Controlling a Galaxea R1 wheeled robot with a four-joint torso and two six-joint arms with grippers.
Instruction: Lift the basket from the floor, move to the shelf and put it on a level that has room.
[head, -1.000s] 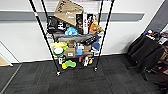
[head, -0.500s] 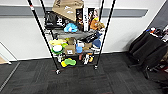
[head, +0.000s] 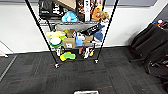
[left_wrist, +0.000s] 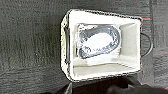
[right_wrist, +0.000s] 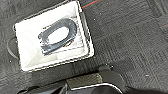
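Note:
The basket is cream-white with a dark rim and stands on the floor, which is dark grey carpet. Inside it lies a dark ring-shaped thing in clear wrap. A black loop handle sticks out from one short end. The same basket also lies below my right wrist, and its rim peeks in at the near edge of the head view. Dark parts of my left gripper hang beside one long side of the basket, without touching it. The shelf stands ahead against the wall. Its visible tiers are crowded, and its top is cut off.
The rack holds boxes, plush toys, a green bowl and a cardboard box. It stands on small casters. Dark bags or chairs crowd the right side. Thin red lines cross the carpet between me and the rack.
The whole head view has shifted. The rack now looks larger and sits higher in the picture, and the basket's rim has come in at the near edge.

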